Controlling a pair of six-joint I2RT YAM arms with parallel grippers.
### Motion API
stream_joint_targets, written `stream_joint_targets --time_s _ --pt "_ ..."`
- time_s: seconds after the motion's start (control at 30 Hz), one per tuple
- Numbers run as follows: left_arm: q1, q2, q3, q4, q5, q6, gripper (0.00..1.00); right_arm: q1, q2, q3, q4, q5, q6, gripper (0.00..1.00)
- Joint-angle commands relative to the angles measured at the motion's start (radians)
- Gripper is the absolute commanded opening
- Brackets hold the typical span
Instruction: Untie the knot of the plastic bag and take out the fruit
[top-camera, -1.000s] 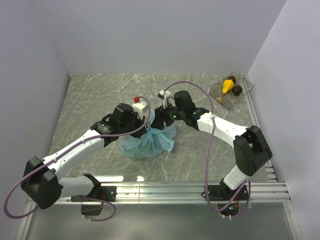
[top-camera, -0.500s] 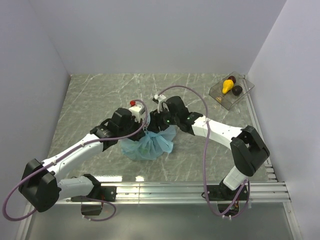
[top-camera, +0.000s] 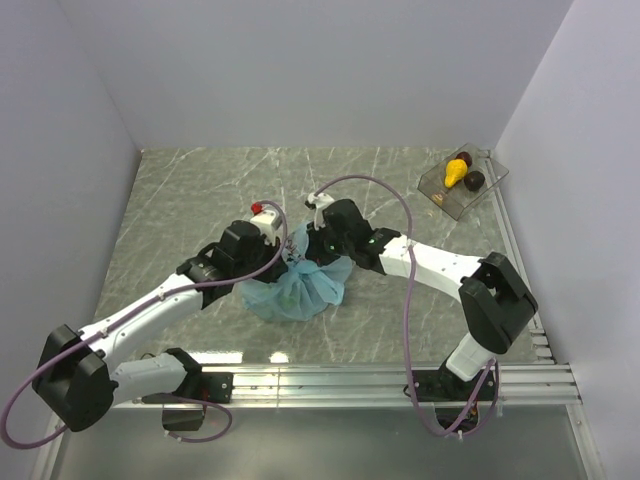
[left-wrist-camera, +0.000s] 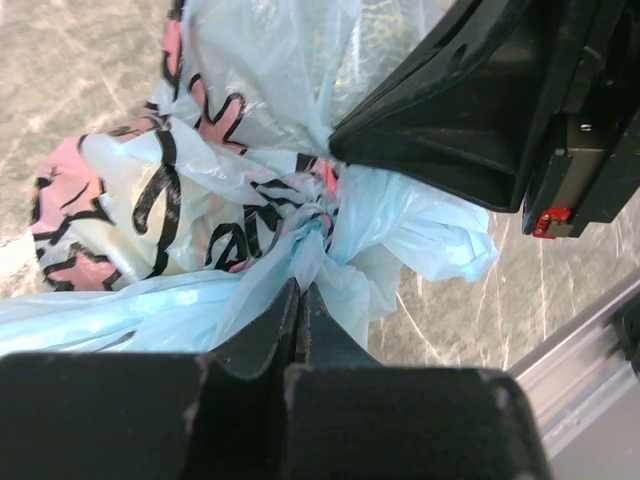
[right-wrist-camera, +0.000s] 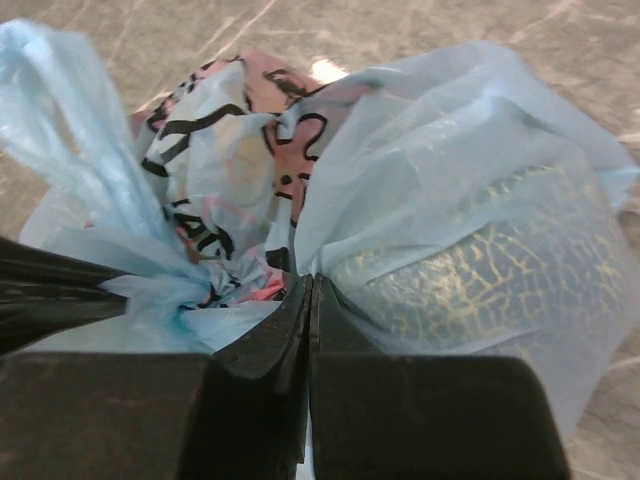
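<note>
knot (left-wrist-camera: 318, 225) | between left pincer (left-wrist-camera: 300, 295), right pincer (right-wrist-camera: 308, 290) | both pinching plastic bag (right-wrist-camera: 470, 230)

Both arms reach inward; left tool (left-wrist-camera: 300, 292) and right tool (right-wrist-camera: 308, 284), jaws pressed together, nearly meet.

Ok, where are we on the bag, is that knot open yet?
Not yet. Nothing is finished: the knot looks tied and bunched. In hand: the left gripper and right gripper are each shut on the plastic bag beside it. Left: work it loose, then take out the fruit, visible through the plastic.
</note>
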Motion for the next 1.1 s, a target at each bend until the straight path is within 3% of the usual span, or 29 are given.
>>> stream_joint_targets --time_s 0.0,0.2,0.33,0.53,0.67,0.87,0.9,0.93,0.97,1.0,1.03,1.07 --pt "-0.002 -0.042 -0.01 -0.012 -0.072 -0.025 0.01 -0.025 -0.046 -0.016 -0.034 0.174 -0.006 0.0" --pt "-0.002 -0.09 -0.015 -0.04 -0.184 -0.029 0.01 -0.216 -0.136 -0.083 -0.06 0.276 0.1 0.0" --pt "0.003 -0.114 -0.018 -0.071 -0.334 -0.048 0.01 -0.347 -0.21 -0.151 -0.069 0.306 0.175 0.0" --pt "0.119 -0.101 0.027 -0.141 -0.507 -0.111 0.01 -0.438 -0.306 -0.211 -0.069 0.257 0.217 0.0" --pt "0.262 -0.096 0.051 -0.072 -0.421 -0.131 0.01 -0.435 -0.352 -0.251 -0.036 0.164 0.2 0.0" --pt "0.276 -0.079 0.087 0.11 -0.223 -0.045 0.04 -0.377 -0.448 -0.281 0.034 0.078 0.077 0.0" --pt "0.276 -0.077 0.091 0.118 -0.187 -0.037 0.08 -0.361 -0.448 -0.269 0.021 0.078 0.06 0.01" --pt "0.276 -0.079 0.09 0.129 -0.161 -0.022 0.14 -0.345 -0.452 -0.245 0.0 0.081 0.043 0.18" --pt "0.276 -0.091 0.085 0.127 -0.137 -0.016 0.31 -0.331 -0.457 -0.237 -0.006 0.09 0.03 0.28" --pt "0.276 -0.102 0.082 0.124 -0.095 -0.011 0.42 -0.302 -0.464 -0.231 -0.009 0.101 0.011 0.38" --pt "0.276 -0.116 0.079 0.115 -0.084 0.009 0.52 -0.292 -0.487 -0.225 -0.011 0.105 0.005 0.55" --pt "0.276 -0.155 0.079 0.098 -0.069 0.018 0.72 -0.279 -0.5 -0.22 -0.013 0.108 -0.003 0.62"
